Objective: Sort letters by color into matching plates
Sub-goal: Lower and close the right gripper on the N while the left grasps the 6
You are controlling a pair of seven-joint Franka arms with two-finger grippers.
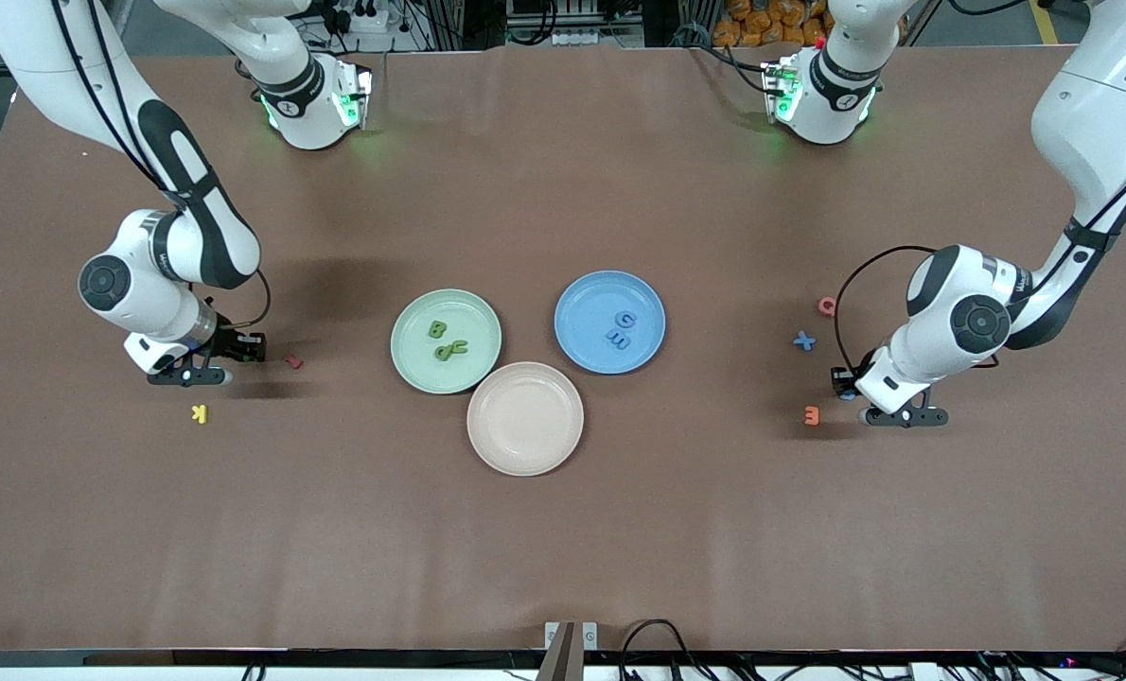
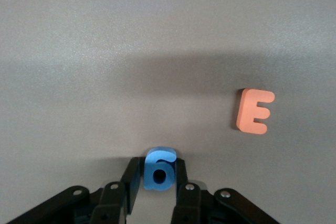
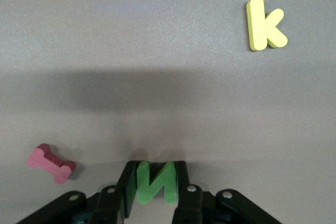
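Observation:
My left gripper (image 2: 159,174) (image 1: 845,386) is low at the left arm's end of the table. It is closing on a blue letter (image 2: 159,167) (image 1: 848,394) shaped like a 6. My right gripper (image 3: 155,179) (image 1: 244,350) is low at the right arm's end, closing on a green letter N (image 3: 155,182), which the front view hides. In the middle, the mint green plate (image 1: 478,322) holds green letters (image 1: 437,329). The blue plate (image 1: 582,305) holds two blue letters (image 1: 622,328). A blue X (image 1: 804,340) lies on the cloth near the left gripper.
An orange E (image 1: 812,414) (image 2: 255,111) and a red letter (image 1: 826,305) lie near the left gripper. A yellow K (image 1: 200,413) (image 3: 265,23) and a dark red letter (image 1: 293,360) (image 3: 51,163) lie near the right gripper. A beige-pink plate (image 1: 525,418) sits nearer the front camera than the other plates.

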